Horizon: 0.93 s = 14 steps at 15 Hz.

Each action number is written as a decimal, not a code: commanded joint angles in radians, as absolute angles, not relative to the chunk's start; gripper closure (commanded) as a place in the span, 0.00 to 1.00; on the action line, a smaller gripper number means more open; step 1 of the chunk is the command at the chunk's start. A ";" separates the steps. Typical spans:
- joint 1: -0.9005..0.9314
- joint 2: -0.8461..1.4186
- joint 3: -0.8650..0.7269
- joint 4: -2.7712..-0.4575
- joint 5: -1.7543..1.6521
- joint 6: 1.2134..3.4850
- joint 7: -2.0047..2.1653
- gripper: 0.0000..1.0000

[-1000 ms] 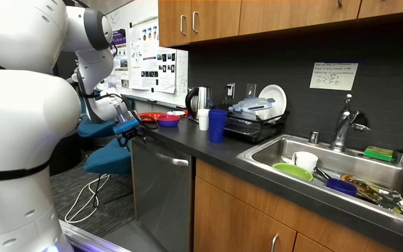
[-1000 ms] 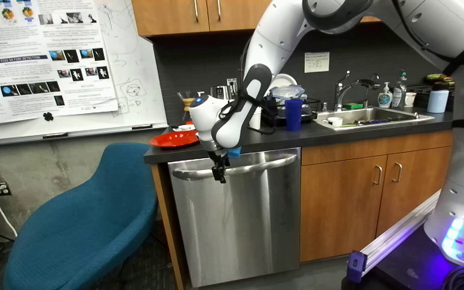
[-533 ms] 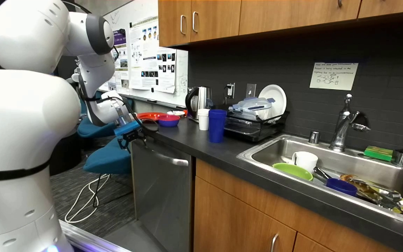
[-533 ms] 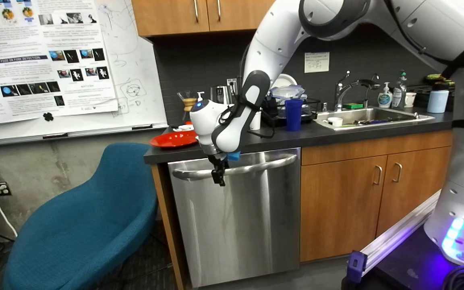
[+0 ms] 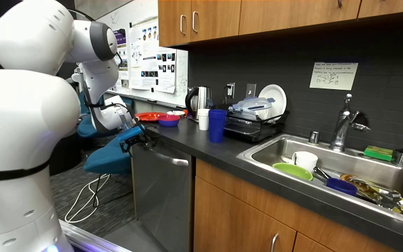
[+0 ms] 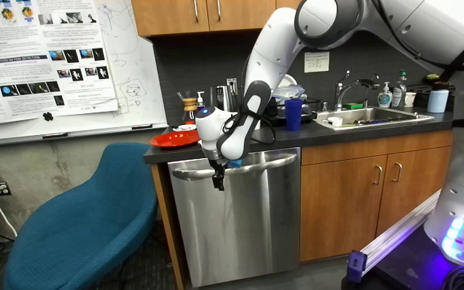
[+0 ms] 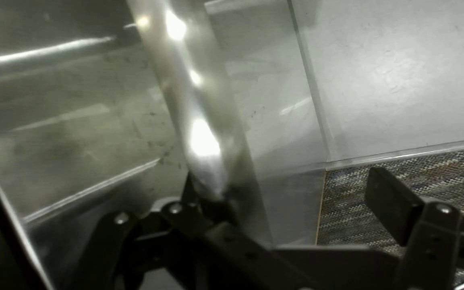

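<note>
In an exterior view, at the far left, the whiteboard and the blue chair are just as they were a second ago, and the red plate on the counter has not shifted either. Right of the plate, the wrist has come down a little and slightly to the right, uncovering more of a wood-collared carafe and a pump bottle. Below it the black gripper hangs lower than half a second ago, in front of the left part of the bar handle, which spans the top of the closed dishwasher door. In the wrist view the jaws stand wide apart: the finger on the left overlaps the handle's lower end, while the finger on the right is over patterned carpet. Whether the left finger touches the metal I cannot tell. Further right, the upright blue cup and the sink keep their places. At the far right the robot's base is unmoved, though the upper arm above has sunk.
</note>
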<state>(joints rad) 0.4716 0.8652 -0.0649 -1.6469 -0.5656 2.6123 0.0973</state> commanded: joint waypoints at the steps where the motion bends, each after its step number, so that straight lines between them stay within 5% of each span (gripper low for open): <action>1: 0.467 0.898 -0.081 -1.649 -0.578 2.681 0.107 0.00; 14: 0.503 0.882 -0.104 -1.753 -0.556 2.798 0.164 0.00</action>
